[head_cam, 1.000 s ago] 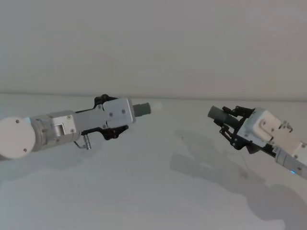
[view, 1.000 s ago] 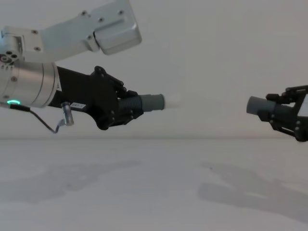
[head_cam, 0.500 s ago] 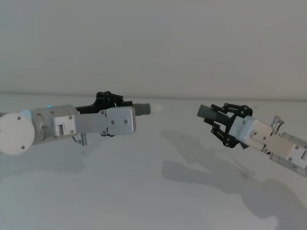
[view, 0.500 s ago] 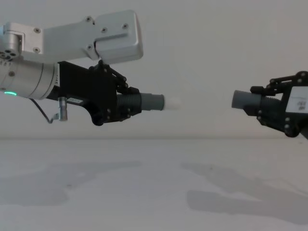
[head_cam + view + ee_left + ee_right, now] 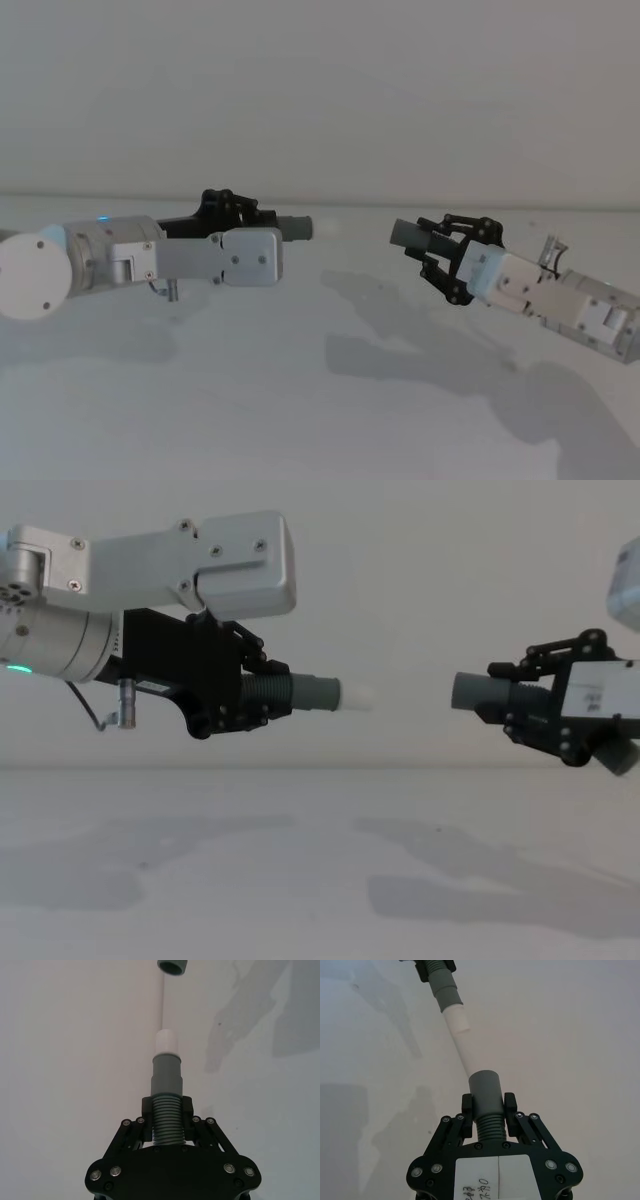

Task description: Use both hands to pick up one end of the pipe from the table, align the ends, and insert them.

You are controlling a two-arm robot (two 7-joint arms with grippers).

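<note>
Both grippers hang in the air above the white table point(image 5: 250, 400), facing each other. My left gripper point(image 5: 266, 222) point(image 5: 272, 695) point(image 5: 167, 1109) is shut on the ribbed part of a grey pipe piece point(image 5: 315, 693) point(image 5: 167, 1075), whose whitish plug tip point(image 5: 358, 695) point(image 5: 167, 1042) points right. My right gripper point(image 5: 432, 252) point(image 5: 512, 706) point(image 5: 488, 1106), with a white label, is shut on the other pipe piece point(image 5: 410, 235) point(image 5: 485, 1087). Its plain grey socket end point(image 5: 470, 691) points left toward the plug. A clear gap separates the two ends, roughly level in the chest view.
The pale wall point(image 5: 320, 90) rises behind the table's far edge. The arms' shadows point(image 5: 400, 350) lie on the table below them.
My right gripper has moved left with its pipe piece, narrowing the gap to the plug tip. The left gripper has rolled at the wrist and shifted only slightly.
</note>
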